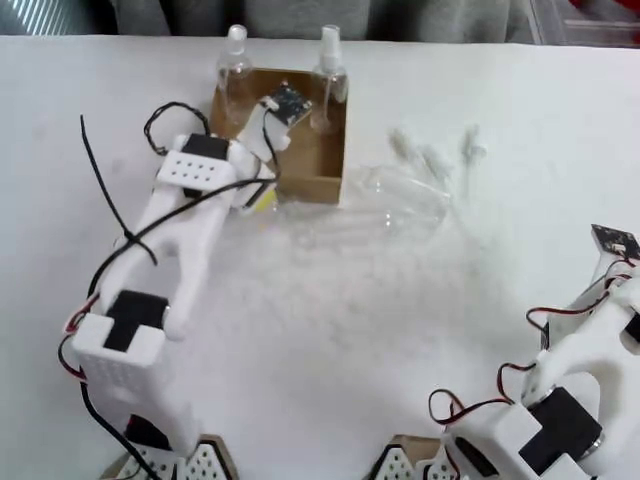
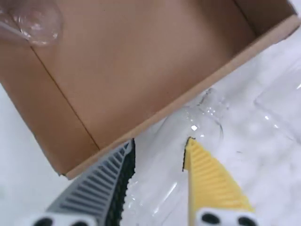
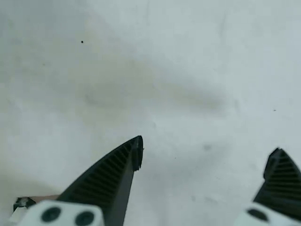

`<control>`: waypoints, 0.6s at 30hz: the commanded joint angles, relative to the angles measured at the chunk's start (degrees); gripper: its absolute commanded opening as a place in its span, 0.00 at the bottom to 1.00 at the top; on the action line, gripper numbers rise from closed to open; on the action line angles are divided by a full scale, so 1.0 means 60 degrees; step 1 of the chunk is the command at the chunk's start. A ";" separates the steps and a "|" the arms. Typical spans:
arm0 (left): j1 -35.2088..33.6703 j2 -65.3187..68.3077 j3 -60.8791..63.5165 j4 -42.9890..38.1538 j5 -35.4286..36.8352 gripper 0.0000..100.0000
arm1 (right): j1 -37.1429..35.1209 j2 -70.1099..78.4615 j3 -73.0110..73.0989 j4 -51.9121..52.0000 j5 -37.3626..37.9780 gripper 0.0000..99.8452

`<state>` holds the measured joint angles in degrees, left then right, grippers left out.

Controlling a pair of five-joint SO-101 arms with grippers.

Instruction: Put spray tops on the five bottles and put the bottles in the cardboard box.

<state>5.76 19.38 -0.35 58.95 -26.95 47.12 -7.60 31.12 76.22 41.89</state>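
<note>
Clear bottle [image 2: 197, 125] lying beside cardboard box [image 2: 141, 61], under open left hand [image 2: 161, 143], right hand [image 3: 207, 150] apart

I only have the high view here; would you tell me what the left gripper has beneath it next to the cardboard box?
Observer: The left wrist view shows a clear bottle lying beneath the left gripper's open fingers, just outside the cardboard box wall.
Operator: Thank you. Is its neck capped?
Observer: No, the neck beyond the fingertips looks bare and open.
Operator: And how does the right gripper stand?
Observer: The right wrist view shows the right gripper wide open above the bare table, with nothing between its fingers.
</note>
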 commanded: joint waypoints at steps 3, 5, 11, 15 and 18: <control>-0.0022 0.0476 -0.0278 -0.0161 -0.0132 0.19 | -0.0110 -0.0388 -0.0073 -0.0110 0.0103 0.37; -0.0022 0.0549 -0.0278 -0.0161 -0.0132 0.19 | -0.0198 -0.0388 -0.0073 -0.0110 0.0103 0.37; 0.0300 0.0520 -0.0278 0.0352 -0.0132 0.19 | -0.0359 -0.0359 -0.0044 -0.0110 0.0103 0.37; 0.0623 0.0505 -0.0278 0.1026 -0.0132 0.19 | -0.0359 -0.0330 -0.0044 -0.0110 0.0103 0.37; 0.0725 0.0505 -0.0278 0.1480 -0.0117 0.19 | -0.0359 -0.0315 -0.0044 -0.0110 0.0103 0.37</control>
<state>8.92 21.93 -1.32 64.66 -27.47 45.63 -7.60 31.12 76.13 41.89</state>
